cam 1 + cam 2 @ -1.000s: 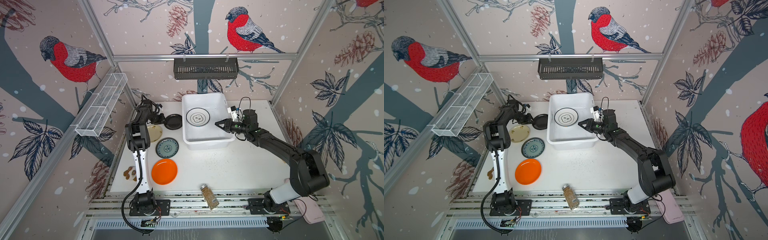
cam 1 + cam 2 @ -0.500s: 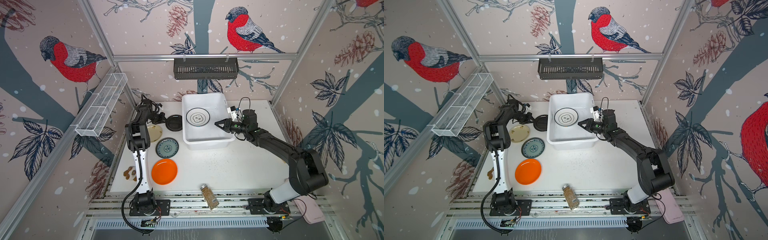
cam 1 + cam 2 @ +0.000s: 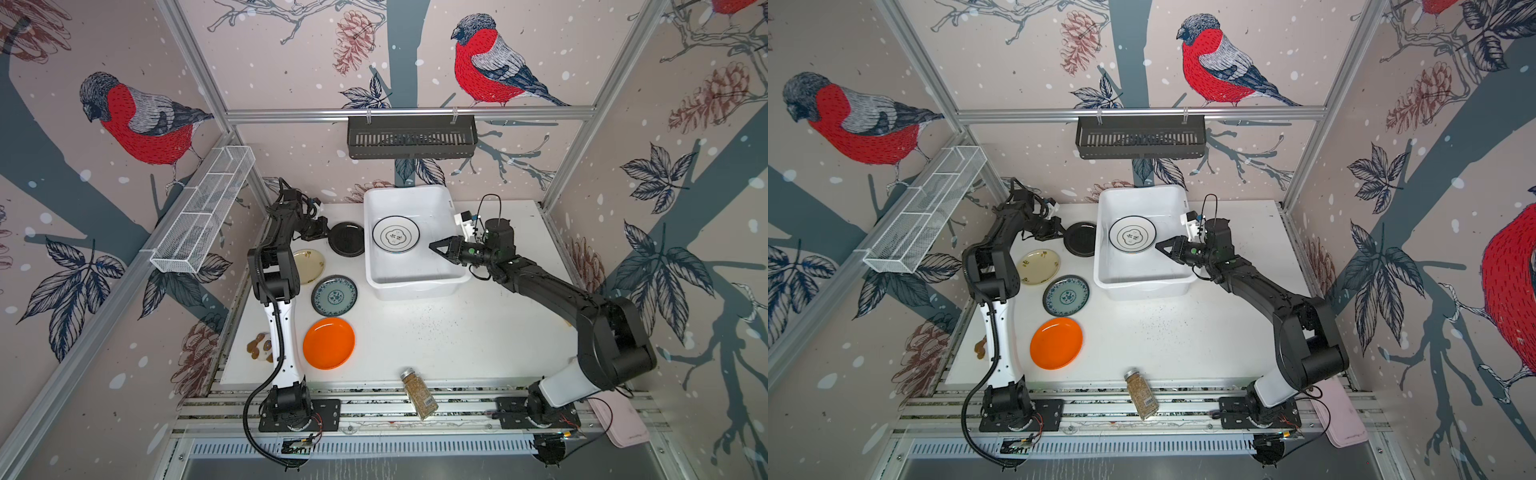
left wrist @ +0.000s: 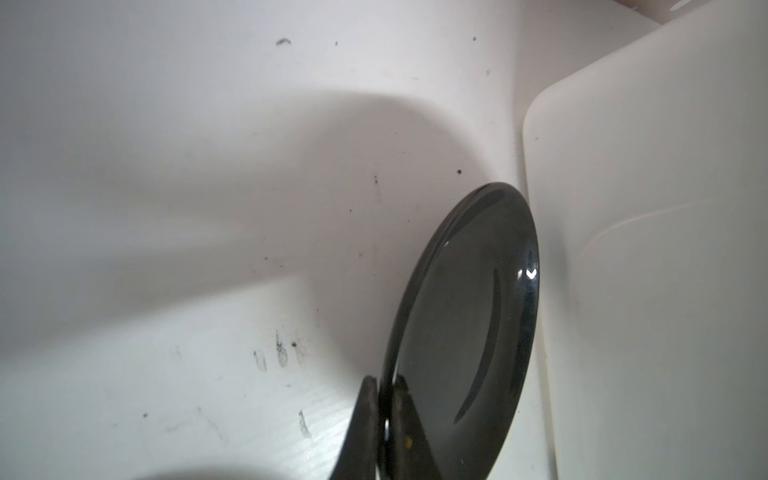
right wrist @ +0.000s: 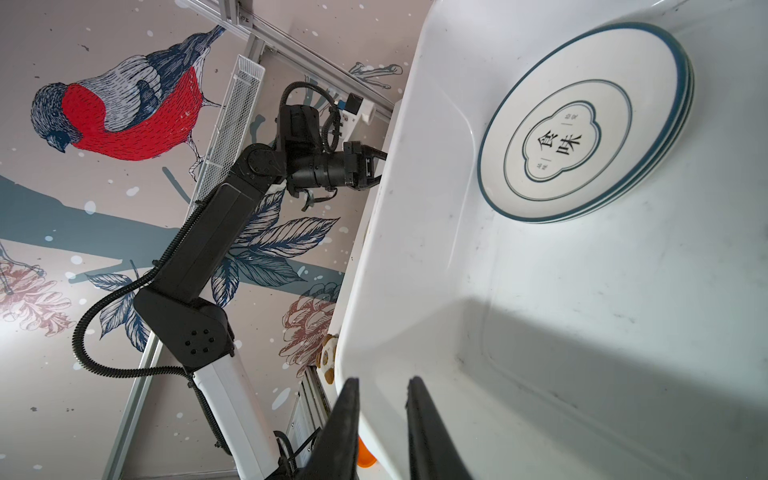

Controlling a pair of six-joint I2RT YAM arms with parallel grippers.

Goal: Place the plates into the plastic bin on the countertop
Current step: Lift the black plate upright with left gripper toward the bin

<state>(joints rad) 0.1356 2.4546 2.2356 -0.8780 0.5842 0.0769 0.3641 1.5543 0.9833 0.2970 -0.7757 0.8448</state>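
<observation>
- black plate (image 3: 347,239) — held tilted just above the countertop (image 3: 436,332) at 9 o'clock of the plastic bin (image 3: 409,289), just beside its wall. The left wrist view shows its far edge close to that wall.
- Change: the left gripper (image 4: 386,399) has closed within the last second and now pinches the plate's near rim. Judgement: the grasp is made, and lifting it over the wall comes next. The plate has left the surface.
- right gripper (image 5: 382,382) hangs over the bin's 3 o'clock wall, unmoved, jaws a narrow gap apart and empty.
- Bin contents: a stack toward 10 o'clock, with the emblem plate (image 5: 582,124) on top and at least two more rims beneath it.
- Still outside: the cream plate (image 3: 309,266), teal plate (image 3: 334,296) and orange plate (image 3: 329,343) — strung toward 6 o'clock from the black one.
- Nothing is visible in the black slotted basket (image 3: 411,137) or the wire mesh tray (image 3: 203,208).
</observation>
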